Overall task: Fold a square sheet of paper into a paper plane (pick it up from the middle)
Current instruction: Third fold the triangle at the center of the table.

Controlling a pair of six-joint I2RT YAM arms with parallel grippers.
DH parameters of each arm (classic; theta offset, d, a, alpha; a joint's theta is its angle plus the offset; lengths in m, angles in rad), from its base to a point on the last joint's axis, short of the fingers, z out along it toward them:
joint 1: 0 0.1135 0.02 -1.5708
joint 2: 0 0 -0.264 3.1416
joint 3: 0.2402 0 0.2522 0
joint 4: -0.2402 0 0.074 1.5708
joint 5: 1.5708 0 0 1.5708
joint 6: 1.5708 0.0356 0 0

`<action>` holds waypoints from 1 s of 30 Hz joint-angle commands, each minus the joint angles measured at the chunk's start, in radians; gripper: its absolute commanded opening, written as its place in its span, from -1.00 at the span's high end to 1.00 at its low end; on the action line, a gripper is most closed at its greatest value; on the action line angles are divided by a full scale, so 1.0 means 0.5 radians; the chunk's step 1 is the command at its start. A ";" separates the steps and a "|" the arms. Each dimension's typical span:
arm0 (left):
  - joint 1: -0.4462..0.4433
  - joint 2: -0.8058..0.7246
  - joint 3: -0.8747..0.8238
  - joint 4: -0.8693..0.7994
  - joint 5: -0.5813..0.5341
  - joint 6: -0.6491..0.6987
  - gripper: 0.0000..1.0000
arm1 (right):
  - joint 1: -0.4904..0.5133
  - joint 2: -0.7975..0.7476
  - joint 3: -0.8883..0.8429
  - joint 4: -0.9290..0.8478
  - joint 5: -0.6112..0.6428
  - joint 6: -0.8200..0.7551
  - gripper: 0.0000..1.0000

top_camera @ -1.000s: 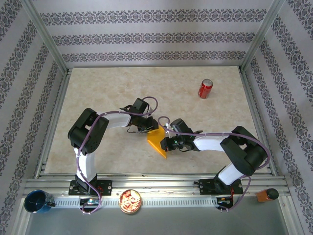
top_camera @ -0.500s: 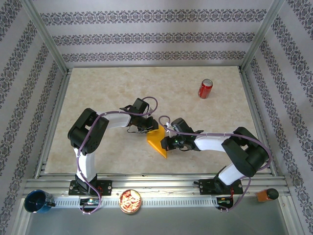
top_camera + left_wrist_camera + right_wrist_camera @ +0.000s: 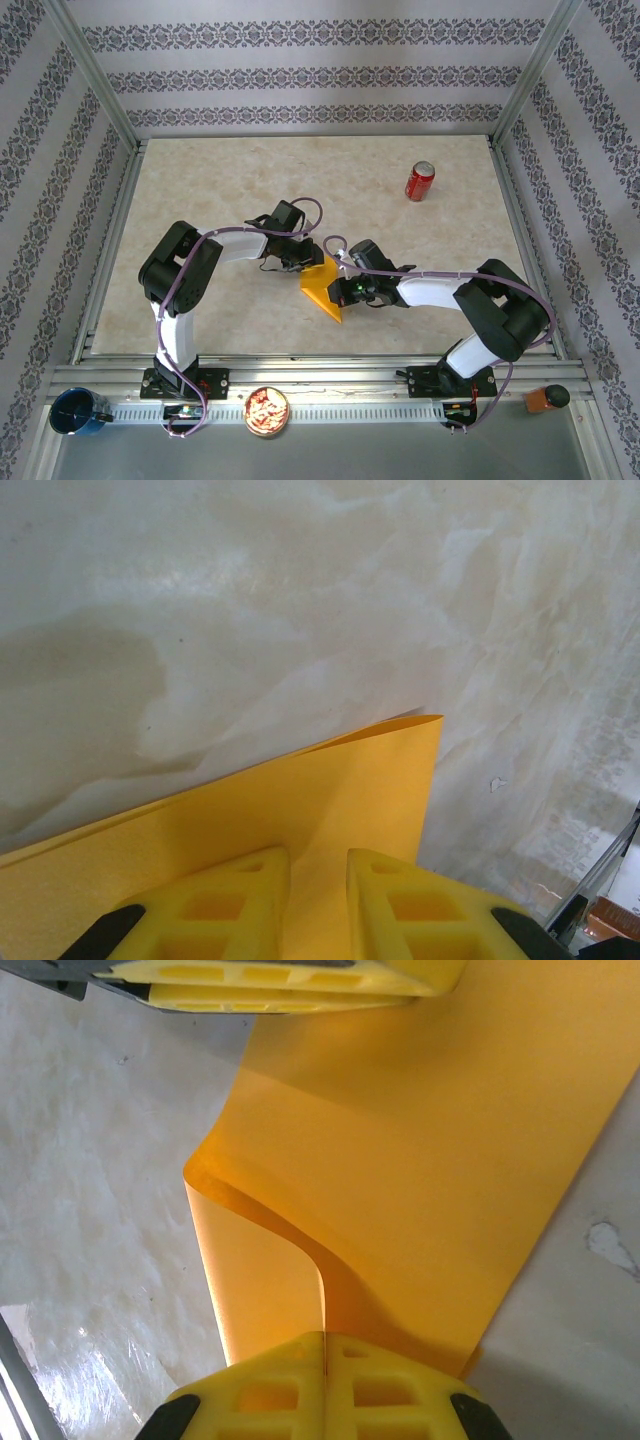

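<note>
The square sheet of paper (image 3: pixel 322 290) is an orange-yellow folded shape in the middle of the table, between my two grippers. My right gripper (image 3: pixel 345 292) is at its right side. In the right wrist view this gripper (image 3: pixel 324 1345) is shut on the edge of an upper layer of the paper (image 3: pixel 420 1160), which curls up off the layer below. My left gripper (image 3: pixel 305 262) is over the sheet's far corner. Its fingers (image 3: pixel 318 865) stand narrowly apart, low over the paper (image 3: pixel 330 800), with nothing pinched between them. The left fingers (image 3: pixel 280 985) also show at the top of the right wrist view.
A red soda can (image 3: pixel 420 181) stands upright at the back right of the marble-look table (image 3: pixel 200 200). On the front rail are a blue cup (image 3: pixel 75 412), a bowl of snacks (image 3: pixel 267 411) and an orange block (image 3: pixel 545 398). Metal frame rails border the table.
</note>
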 commanded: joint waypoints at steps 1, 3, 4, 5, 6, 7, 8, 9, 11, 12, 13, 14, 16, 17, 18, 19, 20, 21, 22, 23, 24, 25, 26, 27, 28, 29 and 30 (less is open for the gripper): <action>0.011 -0.017 -0.048 -0.095 -0.031 -0.017 0.54 | -0.025 0.026 0.008 0.013 -0.007 -0.023 0.95; 0.010 -0.015 -0.050 -0.095 -0.028 -0.016 0.54 | -0.024 0.032 0.008 0.008 -0.004 -0.023 0.95; 0.012 -0.016 -0.050 -0.095 -0.028 -0.018 0.54 | -0.026 0.035 0.006 0.011 -0.007 -0.019 0.95; 0.011 -0.017 -0.048 -0.095 -0.029 -0.018 0.54 | -0.026 0.038 0.005 0.013 -0.004 -0.020 0.94; 0.012 -0.015 -0.049 -0.095 -0.029 -0.021 0.54 | -0.026 0.042 0.005 0.016 -0.004 -0.020 0.95; 0.009 -0.015 -0.048 -0.092 -0.029 -0.022 0.54 | -0.025 0.045 0.003 0.018 -0.004 -0.017 0.95; 0.011 -0.014 -0.047 -0.089 -0.029 -0.023 0.54 | -0.026 0.050 0.006 0.019 -0.004 -0.017 0.95; 0.011 -0.016 -0.046 -0.089 -0.029 -0.025 0.54 | -0.026 0.054 0.002 0.020 -0.004 -0.014 0.94; 0.009 -0.016 -0.047 -0.089 -0.029 -0.025 0.54 | -0.026 0.057 -0.012 0.037 0.000 -0.008 0.95; 0.010 -0.017 -0.050 -0.089 -0.029 -0.025 0.54 | -0.024 0.062 -0.016 0.042 0.007 -0.004 0.94; 0.009 -0.017 -0.051 -0.088 -0.031 -0.023 0.54 | -0.025 0.066 -0.025 0.051 0.013 -0.002 0.95; 0.011 -0.017 -0.051 -0.085 -0.030 -0.025 0.54 | -0.026 0.074 -0.027 0.055 0.014 -0.002 0.94; 0.010 -0.016 -0.051 -0.086 -0.031 -0.025 0.54 | -0.026 0.087 -0.035 0.058 0.014 0.003 0.94; 0.009 -0.018 -0.056 -0.083 -0.032 -0.026 0.54 | -0.026 0.090 -0.040 0.064 0.014 0.006 0.95; 0.012 -0.018 -0.057 -0.080 -0.032 -0.028 0.54 | -0.026 0.091 -0.050 0.073 0.017 0.009 0.94; 0.012 -0.020 -0.063 -0.077 -0.035 -0.031 0.54 | -0.024 0.091 -0.058 0.082 0.017 0.013 0.94; 0.011 -0.022 -0.063 -0.076 -0.035 -0.031 0.54 | -0.024 0.091 -0.065 0.085 0.018 0.014 0.94; 0.009 -0.025 -0.058 -0.079 -0.035 -0.031 0.54 | -0.026 0.091 -0.066 0.083 0.018 0.014 0.94; 0.010 -0.029 -0.056 -0.081 -0.035 -0.028 0.54 | -0.026 0.088 -0.064 0.083 0.020 0.012 0.95; 0.011 -0.041 -0.050 -0.079 -0.032 -0.027 0.54 | -0.026 0.085 -0.063 0.079 0.020 0.009 0.94; 0.012 -0.052 -0.043 -0.082 -0.032 -0.023 0.54 | -0.026 0.083 -0.062 0.073 0.020 0.008 0.95; 0.010 -0.070 -0.031 -0.090 -0.032 -0.016 0.53 | -0.024 0.082 -0.060 0.074 0.026 0.005 0.95; 0.011 -0.088 -0.022 -0.093 -0.030 -0.012 0.53 | -0.026 0.083 -0.062 0.074 0.028 0.009 0.94; 0.009 -0.117 -0.008 -0.100 -0.034 -0.011 0.52 | -0.024 0.082 -0.062 0.074 0.030 0.010 0.94; 0.012 -0.144 0.000 -0.104 -0.042 -0.009 0.51 | -0.026 0.083 -0.064 0.074 0.030 0.012 0.95; 0.009 -0.170 0.003 -0.104 -0.048 -0.015 0.48 | -0.026 0.085 -0.065 0.077 0.033 0.017 0.95; 0.009 -0.204 0.002 -0.104 -0.061 -0.018 0.44 | -0.026 0.085 -0.066 0.079 0.032 0.021 0.94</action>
